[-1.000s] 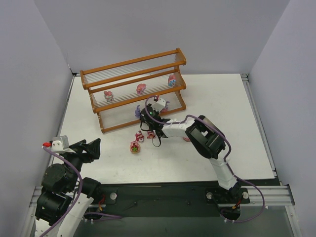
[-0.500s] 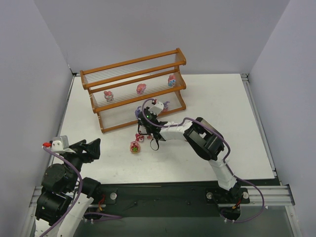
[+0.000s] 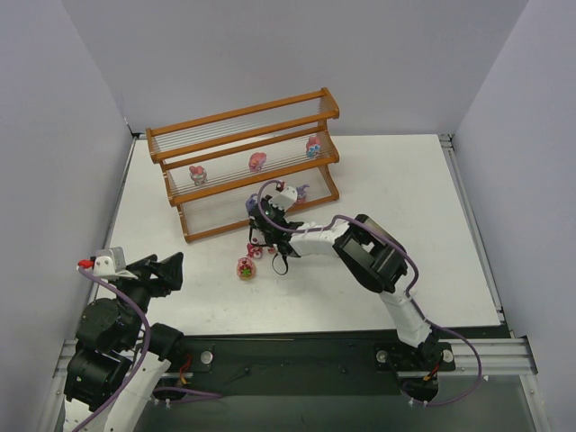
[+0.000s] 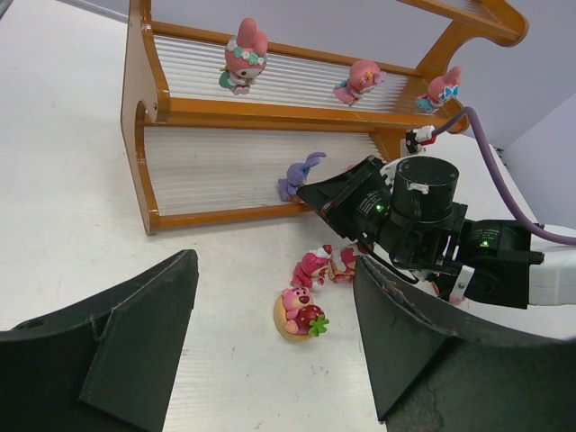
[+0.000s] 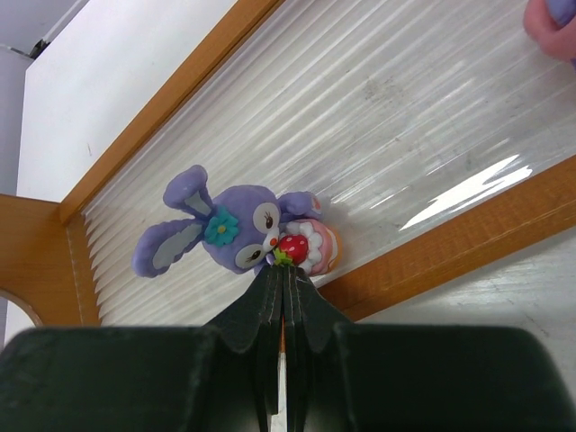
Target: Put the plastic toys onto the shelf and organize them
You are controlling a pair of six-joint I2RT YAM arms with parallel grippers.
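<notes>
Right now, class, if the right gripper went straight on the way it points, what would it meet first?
Probably the purple bunny toy on the lowest tier of the shelf, just ahead of the shut right gripper; whether they already touch is unclear.

You get only a sliver of one pink toy (image 5: pixel 551 16) on the shelf (image 5: pixel 405 117), cut by the picture's corner. In the left wrist view, the right gripper (image 4: pixel 306 191) covers the right end of the shelf's lowest tier, and its top tier runs off frame.
</notes>
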